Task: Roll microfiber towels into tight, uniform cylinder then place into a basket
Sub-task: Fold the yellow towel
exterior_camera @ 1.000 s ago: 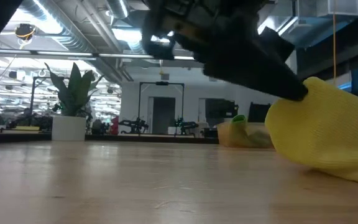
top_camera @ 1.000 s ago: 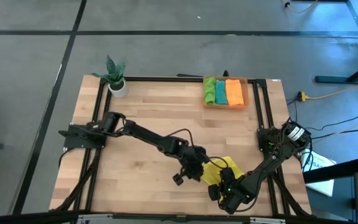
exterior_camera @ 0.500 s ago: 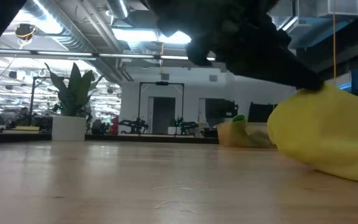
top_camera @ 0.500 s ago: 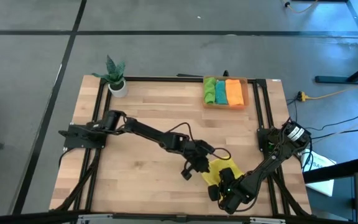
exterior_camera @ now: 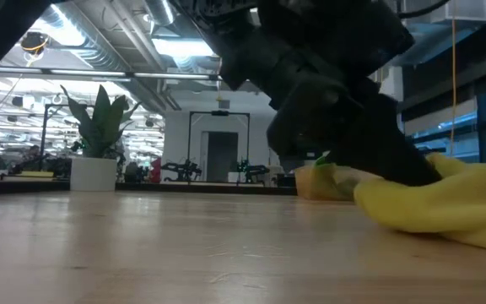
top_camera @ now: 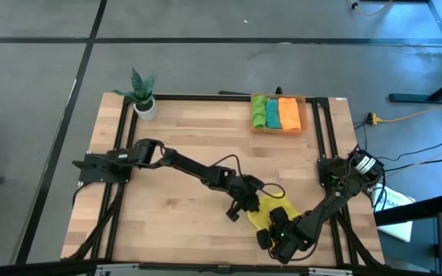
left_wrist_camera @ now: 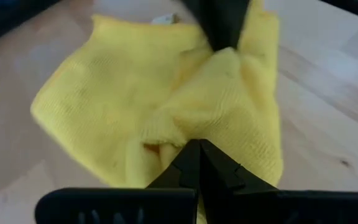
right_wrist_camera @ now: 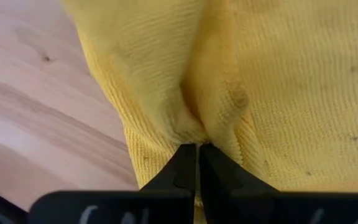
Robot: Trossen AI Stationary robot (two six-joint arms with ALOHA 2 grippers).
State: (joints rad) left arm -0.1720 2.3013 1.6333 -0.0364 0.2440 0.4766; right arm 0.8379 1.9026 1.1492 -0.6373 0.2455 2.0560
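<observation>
One yellow microfiber towel (top_camera: pixel 265 212) is lying crumpled on the wooden table (top_camera: pixel 183 138), near the table's front edge and toward its right side. It is being held by two grippers at once. The right gripper (top_camera: pixel 276 223) is being kept at the towel's front side, its two fingers pressed together on a pinched fold of the yellow cloth, as the right wrist view shows (right_wrist_camera: pixel 197 149). The left gripper (top_camera: pixel 245 205) is being kept just behind and to the left of it, on the towel's left edge; its fingers are likewise closed tight on a ridge of the same cloth (left_wrist_camera: pixel 199 149). In the low view the towel (exterior_camera: pixel 445 207) is being pressed low against the table.

Well beyond the yellow towel, at the table's far right edge, one translucent orange basket (top_camera: pixel 306 115) is sitting with three rolled towels laid side by side in it: one bright green towel (top_camera: pixel 258 113), one teal towel (top_camera: pixel 272 113) and one orange towel (top_camera: pixel 289 113). At the far left corner of the table, well apart from the basket, one small potted plant (top_camera: pixel 143 93) is standing in a white pot.
</observation>
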